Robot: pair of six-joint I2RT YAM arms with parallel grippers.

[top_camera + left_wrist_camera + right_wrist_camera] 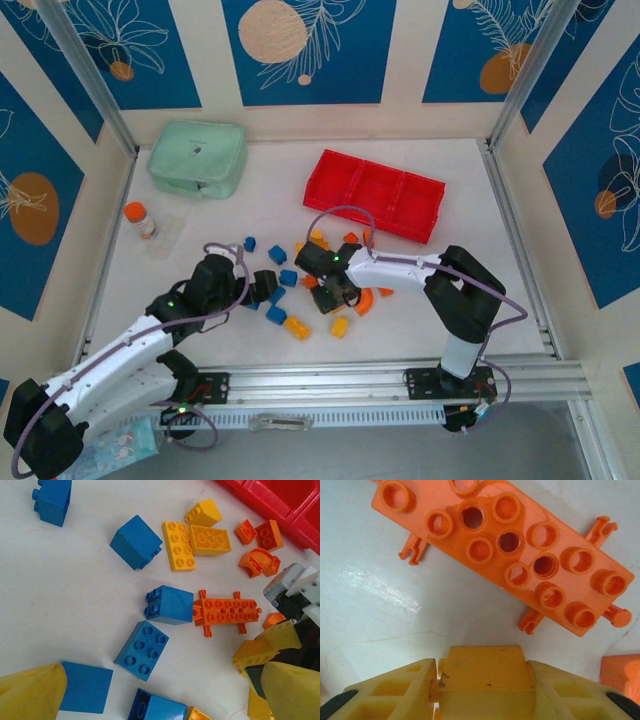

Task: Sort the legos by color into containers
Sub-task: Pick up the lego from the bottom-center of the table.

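Loose legos (290, 275) in blue, yellow and orange lie in the table's middle, near of the red three-compartment container (375, 193). My right gripper (485, 690) is shut on a yellow brick (485, 675), with both fingers pressed to its sides, just near of a long orange studded plate (505, 545). In the top view the right gripper (338, 295) is low over the pile. My left gripper (160, 700) stands open over blue bricks (142, 650), holding nothing. Its yellow fingers (30, 692) frame the lower corners of the left wrist view. From above, the left gripper (262, 290) is at the pile's left edge.
A mint-green zip case (198, 158) sits at the back left and an orange-capped bottle (140, 220) at the left. The red container's corner (280, 500) shows beyond yellow and orange bricks. The two grippers are close together over the pile.
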